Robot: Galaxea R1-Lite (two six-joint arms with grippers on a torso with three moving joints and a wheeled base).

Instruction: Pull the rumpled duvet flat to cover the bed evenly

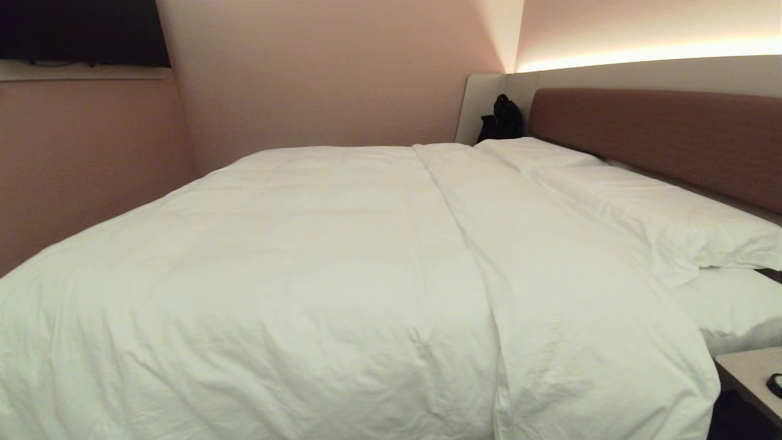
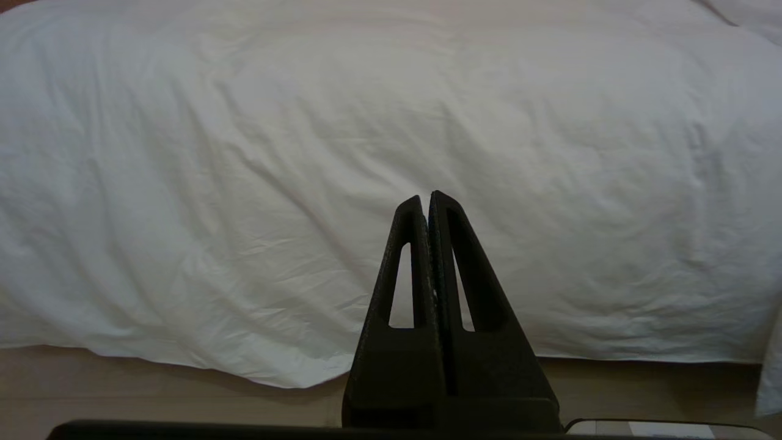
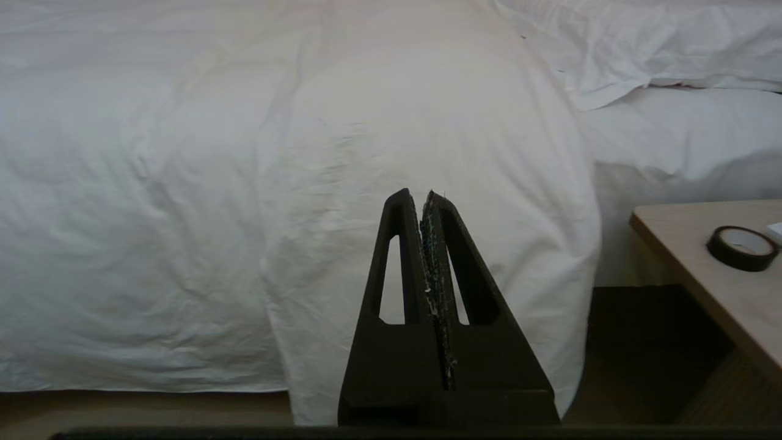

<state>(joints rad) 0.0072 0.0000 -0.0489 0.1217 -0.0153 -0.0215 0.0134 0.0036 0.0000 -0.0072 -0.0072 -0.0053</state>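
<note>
Small pink-walled room, dark wall-mounted screen (image 1: 82,33) at upper left, strip of warm light above a reddish-brown headboard (image 1: 660,137) on the right. Filling most of the head view: the bed (image 1: 733,305), with the duvet (image 1: 275,275) spread over it, puffy and softly creased, its near edge draped down the side toward the floor. Along the headboard side, a folded-back band of the duvet, then two flat white pillows (image 1: 641,208). In the far corner, a black bag (image 1: 504,119). At lower right, beside the bed, a light wooden nightstand (image 3: 702,269) bearing a dark roll of tape (image 3: 742,247). Low before the hanging duvet, left gripper (image 2: 426,198) with fingers pressed together, empty. Likewise right gripper (image 3: 421,197), fingers closed on nothing, just short of the duvet's corner.
</note>
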